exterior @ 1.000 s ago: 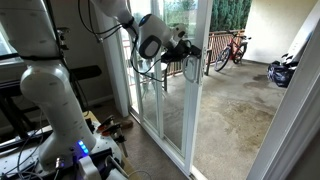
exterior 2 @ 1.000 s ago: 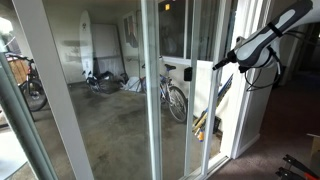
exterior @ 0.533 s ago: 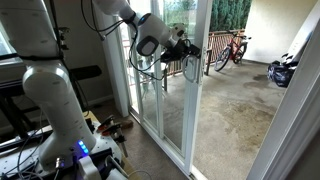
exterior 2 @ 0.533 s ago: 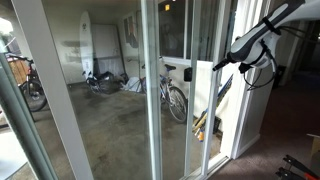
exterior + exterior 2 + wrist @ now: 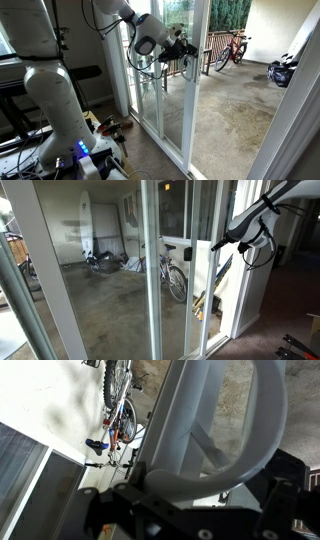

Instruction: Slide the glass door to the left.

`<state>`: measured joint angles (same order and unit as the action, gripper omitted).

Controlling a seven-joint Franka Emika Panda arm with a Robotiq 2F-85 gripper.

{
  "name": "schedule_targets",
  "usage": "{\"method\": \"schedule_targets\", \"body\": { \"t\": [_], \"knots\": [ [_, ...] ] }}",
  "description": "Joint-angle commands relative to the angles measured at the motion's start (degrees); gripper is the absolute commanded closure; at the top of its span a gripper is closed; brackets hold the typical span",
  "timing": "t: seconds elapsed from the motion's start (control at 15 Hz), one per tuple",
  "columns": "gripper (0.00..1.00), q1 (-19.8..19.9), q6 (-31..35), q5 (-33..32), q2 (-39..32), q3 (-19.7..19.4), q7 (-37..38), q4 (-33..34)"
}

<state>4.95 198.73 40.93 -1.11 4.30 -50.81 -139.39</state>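
Your gripper is up at the handle edge of the glass door, about chest high on the tall white frame. The door stands in the middle of the scene, with the patio on its far side. This looks like the grab step: you are at the handle but the slide has not started, as far as I can judge.

In the wrist view the grey loop handle fills the picture and curves down between the dark jaws. The jaws sit on both sides of it. I cannot tell if they are squeezing it or only resting around it.

For the next move, make sure the jaws have the handle. Then pull the door to the left in a straight line along its track. Keep the pull level and do not twist.

Some things are hard to see. The track at the floor is in view. In both exterior views the gripper is small and dark, so the jaws show only faintly. Glare on the glass makes the panels hard to tell apart. A bike stands outside, well apart from the door.
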Motion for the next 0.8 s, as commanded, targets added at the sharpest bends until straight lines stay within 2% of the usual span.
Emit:
{"method": "schedule_targets", "body": {
  "t": [0.0,0.4,0.73],
  "knots": [
    [0.00,-3.9,0.0,3.0,-1.3,2.8,-2.9,2.9],
    [0.00,-5.5,0.2,5.1,-1.6,3.5,-3.0,3.3],
    [0.00,-6.9,0.2,8.9,-1.6,3.4,-7.1,4.3]
  ]
}}
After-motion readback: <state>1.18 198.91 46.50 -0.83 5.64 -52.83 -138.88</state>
